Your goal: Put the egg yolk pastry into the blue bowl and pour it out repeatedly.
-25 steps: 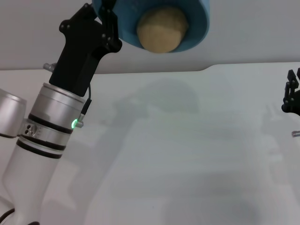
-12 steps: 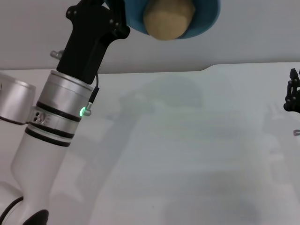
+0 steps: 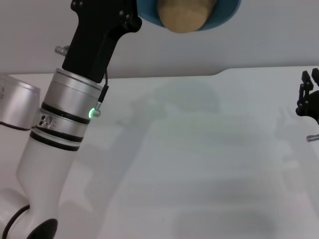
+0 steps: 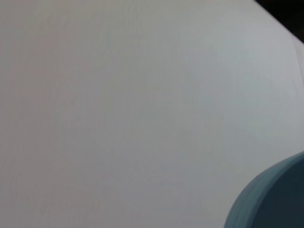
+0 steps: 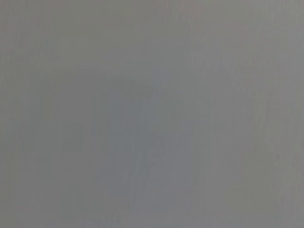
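Observation:
High over the table's far side, the blue bowl (image 3: 219, 15) is tipped with its mouth facing the head camera, and the frame's top edge cuts it off. The tan egg yolk pastry (image 3: 184, 15) rests inside it against the lower wall. My left gripper (image 3: 130, 14) is shut on the bowl's left rim, with the arm rising from the lower left. A curved piece of the bowl (image 4: 275, 199) also shows in the left wrist view. My right gripper (image 3: 306, 99) hangs at the right edge, far from the bowl.
The white table (image 3: 199, 164) stretches below the bowl, its back edge with a small step (image 3: 219, 73) right of centre. A grey wall stands behind. The right wrist view shows only a plain grey surface.
My left arm has lifted the bowl higher and a little to the right, so more of it is now cut off at the top. The pastry stays inside. The right gripper has shifted slightly.

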Action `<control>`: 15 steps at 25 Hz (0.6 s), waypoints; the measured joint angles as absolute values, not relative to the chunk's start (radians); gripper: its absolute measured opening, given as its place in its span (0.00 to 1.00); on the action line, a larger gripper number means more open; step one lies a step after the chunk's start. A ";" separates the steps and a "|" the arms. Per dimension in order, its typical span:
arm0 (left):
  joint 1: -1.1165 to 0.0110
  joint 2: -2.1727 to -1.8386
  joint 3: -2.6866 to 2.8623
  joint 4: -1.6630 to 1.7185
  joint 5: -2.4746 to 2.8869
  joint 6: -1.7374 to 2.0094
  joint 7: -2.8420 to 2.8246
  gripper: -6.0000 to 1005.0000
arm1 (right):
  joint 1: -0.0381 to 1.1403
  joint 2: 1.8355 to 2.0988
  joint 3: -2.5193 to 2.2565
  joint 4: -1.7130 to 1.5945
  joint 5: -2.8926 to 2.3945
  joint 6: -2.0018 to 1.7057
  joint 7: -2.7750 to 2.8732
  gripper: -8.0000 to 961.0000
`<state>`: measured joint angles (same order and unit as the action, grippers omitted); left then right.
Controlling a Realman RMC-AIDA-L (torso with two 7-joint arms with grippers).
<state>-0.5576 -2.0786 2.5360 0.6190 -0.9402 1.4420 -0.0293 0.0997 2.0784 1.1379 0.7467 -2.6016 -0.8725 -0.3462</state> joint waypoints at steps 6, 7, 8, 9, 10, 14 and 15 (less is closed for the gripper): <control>-0.543 -2.078 2.550 0.628 -0.936 1.573 -0.020 0.01 | 0.112 2.079 1.135 0.732 -2.602 -0.881 -0.343 0.12; -0.543 -2.079 2.548 0.628 -0.930 1.584 0.000 0.01 | 0.113 2.079 1.135 0.730 -2.602 -0.882 -0.343 0.12; -0.545 -2.078 2.546 0.627 -0.934 1.574 0.006 0.01 | 0.114 2.079 1.135 0.730 -2.602 -0.884 -0.342 0.12; -0.548 -2.078 2.545 0.626 -0.942 1.541 0.002 0.02 | 0.114 2.079 1.134 0.730 -2.602 -0.886 -0.342 0.12; -0.551 -2.078 2.545 0.625 -0.951 1.495 -0.005 0.02 | 0.116 2.079 1.134 0.730 -2.602 -0.887 -0.341 0.12; -0.551 -2.079 2.543 0.628 -0.963 1.457 -0.007 0.02 | 0.117 2.080 1.134 0.728 -2.602 -0.889 -0.341 0.12; -0.546 -2.079 2.543 0.632 -0.957 1.490 -0.006 0.02 | 0.117 2.080 1.134 0.728 -2.602 -0.889 -0.341 0.12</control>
